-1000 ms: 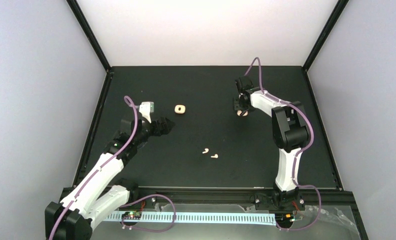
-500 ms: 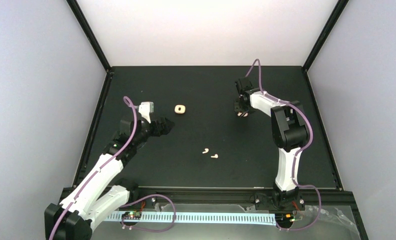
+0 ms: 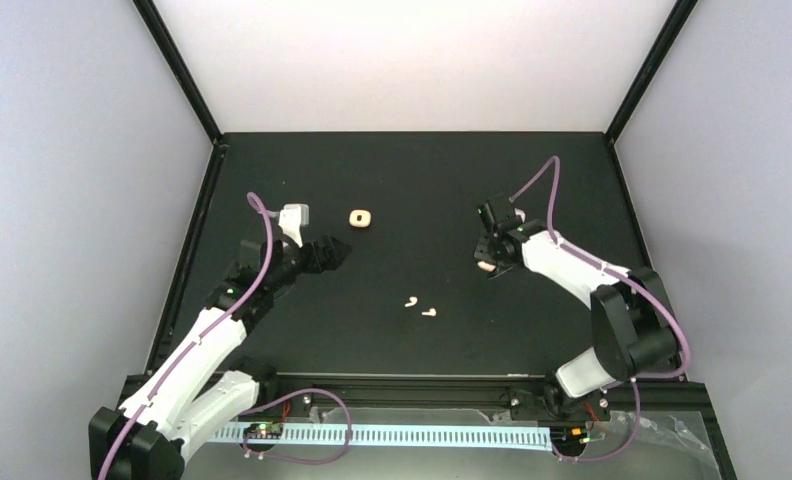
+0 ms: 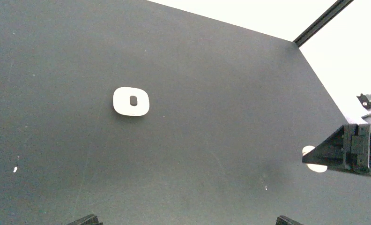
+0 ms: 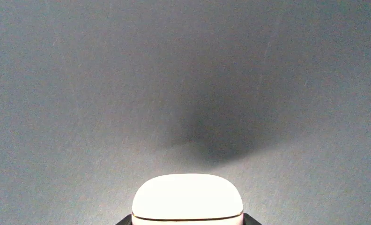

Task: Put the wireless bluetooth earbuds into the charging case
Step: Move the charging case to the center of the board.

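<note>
Two earbuds (image 3: 411, 301) near right pincer (image 3: 487, 264) holding case (image 5: 187, 197).

Two earbuds (image 3: 429, 312) lay near the middle of the table (image 3: 412, 170) (close together), and a cream case (image 3: 360, 218) sat left of centre toward the far edge; the strip between them was open.

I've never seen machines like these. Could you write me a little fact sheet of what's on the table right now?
Table: black, walled on three sides
Earbuds: two, small and white, lying close together near the middle
Loose case: cream, rounded, lying on the table beyond the left claw
Held case: cream, rounded, gripped by the right claw, apparently lifted above its shadow
Left claw: open, empty
Right claw: closed on the held case
</note>
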